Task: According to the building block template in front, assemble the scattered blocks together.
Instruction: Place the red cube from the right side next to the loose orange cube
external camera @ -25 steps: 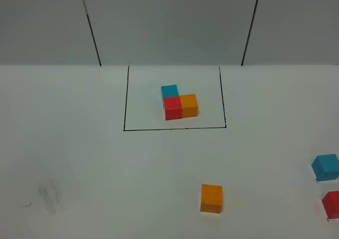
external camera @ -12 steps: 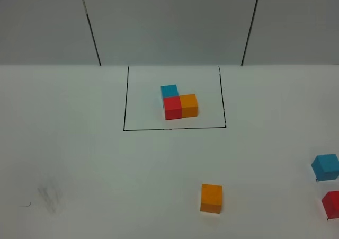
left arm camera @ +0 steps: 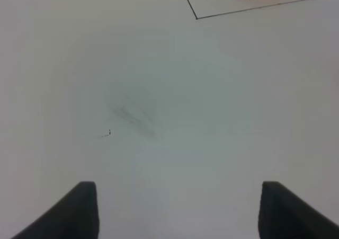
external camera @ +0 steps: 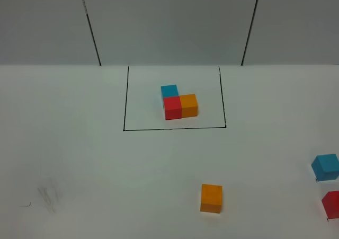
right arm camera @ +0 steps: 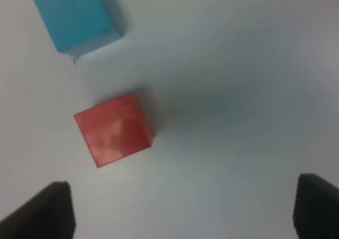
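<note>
Three loose cubes lie on the worktop point(external camera: 79, 154), one of each colour. One orange cube point(external camera: 211, 197) sits alone by the near edge, a little right of the middle. One blue cube point(external camera: 325, 166) and one red cube point(external camera: 331, 204) lie near each other but apart at the right edge, toward the near right corner, with blue the farther back. One template point(external camera: 179, 105) sits mid-worktop toward the far edge, inside a thin black outline point(external camera: 125, 101). It is three joined cubes in an L: blue behind red, orange against red's right side. Both my grippers are empty. My left gripper point(left arm camera: 179, 207) hangs over bare worktop near a faint grey smudge point(left arm camera: 132, 114), its two fingers well apart with nothing between them. My right gripper point(right arm camera: 185, 207) hangs above the red and blue cubes with its jaws spread wide. The red cube lies just ahead of the fingertips, not between them, and is untouched.
</note>
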Robot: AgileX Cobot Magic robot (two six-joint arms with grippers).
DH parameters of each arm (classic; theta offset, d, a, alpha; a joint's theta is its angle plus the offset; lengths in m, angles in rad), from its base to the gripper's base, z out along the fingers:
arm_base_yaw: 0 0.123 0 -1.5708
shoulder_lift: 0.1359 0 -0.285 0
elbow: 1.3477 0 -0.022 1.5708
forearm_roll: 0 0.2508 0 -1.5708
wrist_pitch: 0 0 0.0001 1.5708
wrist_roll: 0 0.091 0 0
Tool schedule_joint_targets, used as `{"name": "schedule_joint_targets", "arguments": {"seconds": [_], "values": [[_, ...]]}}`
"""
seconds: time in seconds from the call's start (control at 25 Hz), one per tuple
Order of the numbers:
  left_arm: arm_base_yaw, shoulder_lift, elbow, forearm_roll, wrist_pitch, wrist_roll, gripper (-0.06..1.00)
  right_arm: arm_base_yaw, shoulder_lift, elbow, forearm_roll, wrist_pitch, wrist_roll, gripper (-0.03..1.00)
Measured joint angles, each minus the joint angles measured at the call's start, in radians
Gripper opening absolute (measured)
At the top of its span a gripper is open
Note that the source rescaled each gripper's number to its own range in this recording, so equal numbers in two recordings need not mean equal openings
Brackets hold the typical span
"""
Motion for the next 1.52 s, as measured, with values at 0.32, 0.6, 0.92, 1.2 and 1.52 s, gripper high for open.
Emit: {"name": "schedule_joint_targets", "arguments": {"seconds": [0.32, 0.6, 0.92, 1.2, 1.52], "values": [[0.0, 0.0, 0.0, 0.0, 0.0, -0.001, 0.53, 0.046, 0.073, 0.053, -0.006, -0.075, 0.0, 0.76], [0.0, 0.0, 0.0, 0.0, 0.0, -0.001, 0.53, 0.236, 0.164, 0.062, -0.059, -0.156, -0.001, 0.76], [0.0, 0.0, 0.0, 0.0, 0.0, -0.001, 0.53, 0.244, 0.3, 0.062, -0.059, -0.218, -0.001, 0.76], [0.0, 0.0, 0.0, 0.0, 0.0, -0.001, 0.53, 0.244, 0.331, 0.061, -0.07, -0.298, -0.001, 0.76], [0.0, 0.0, 0.0, 0.0, 0.0, -0.001, 0.53, 0.209, 0.348, 0.061, -0.096, -0.297, -0.001, 0.76]]}}
